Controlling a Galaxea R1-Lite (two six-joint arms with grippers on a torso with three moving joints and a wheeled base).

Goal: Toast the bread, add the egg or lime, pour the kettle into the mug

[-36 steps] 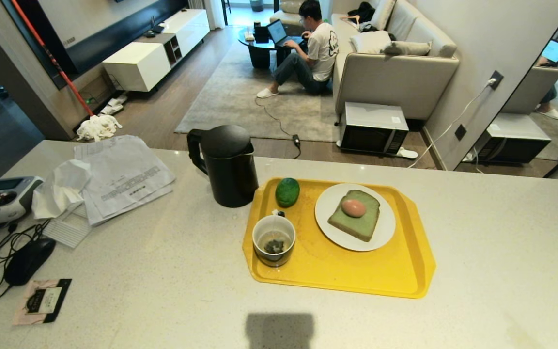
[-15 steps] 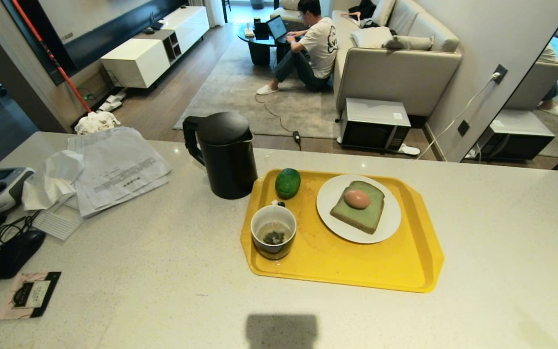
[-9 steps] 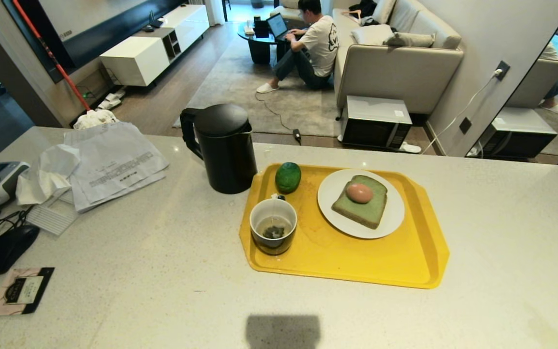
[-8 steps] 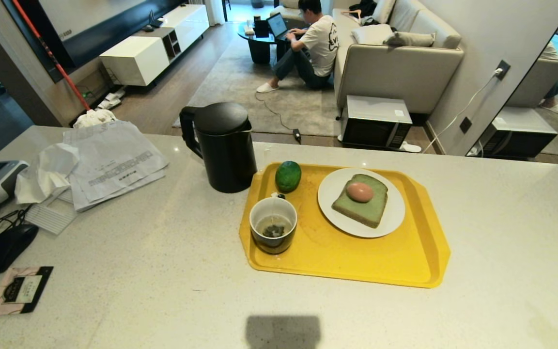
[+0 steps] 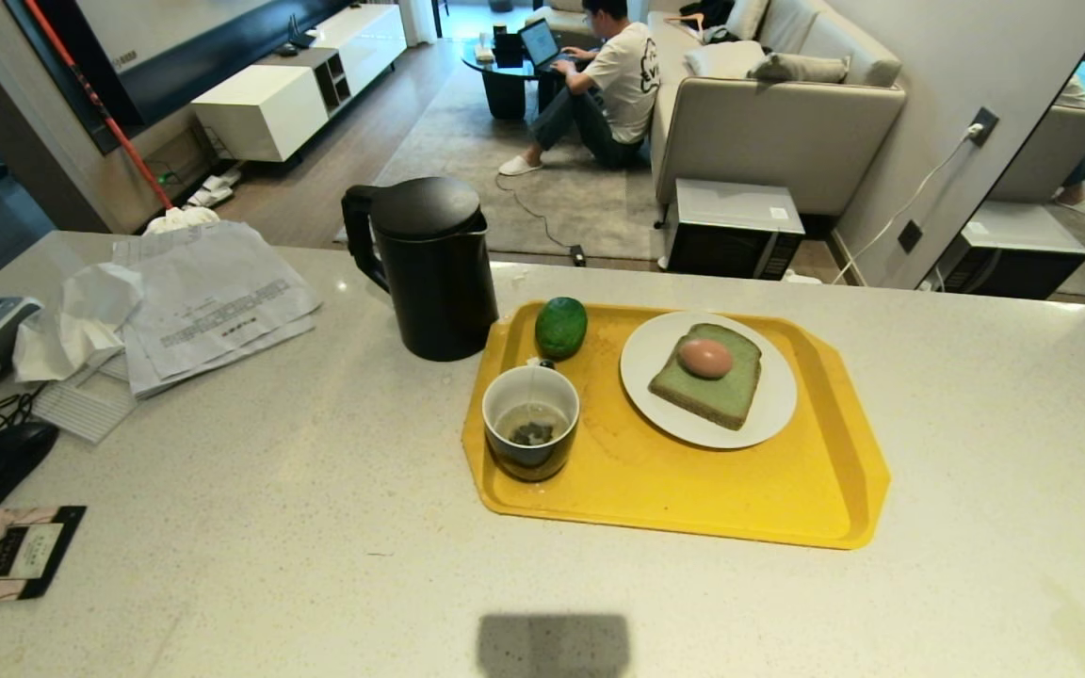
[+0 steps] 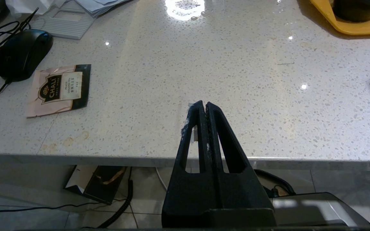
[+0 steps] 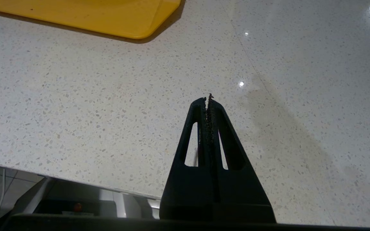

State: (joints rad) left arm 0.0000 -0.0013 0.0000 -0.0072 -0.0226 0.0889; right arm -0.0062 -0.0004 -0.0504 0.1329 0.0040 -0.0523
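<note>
tea sachet (image 6: 59, 90) on the counter (image 5: 251, 527) reads "chali", smaller print says peach something; papers (image 5: 213, 306) w/ print too small to read. only wrist views show the grippers: left gripper (image 6: 204, 106) & right gripper (image 7: 208, 98) both pressed together, empty, by the counter's near edge. head view: egg (image 5: 704, 358) on bread (image 5: 707, 377) on plate (image 5: 769, 414), lime (image 5: 560, 328) & mug (image 5: 531, 424) on yellow tray (image 5: 693, 499), kettle (image 5: 429, 268) just left of the tray. vs earlier frame the whole scene sits higher in shot, i.e. camera moved; items unmoved.
</note>
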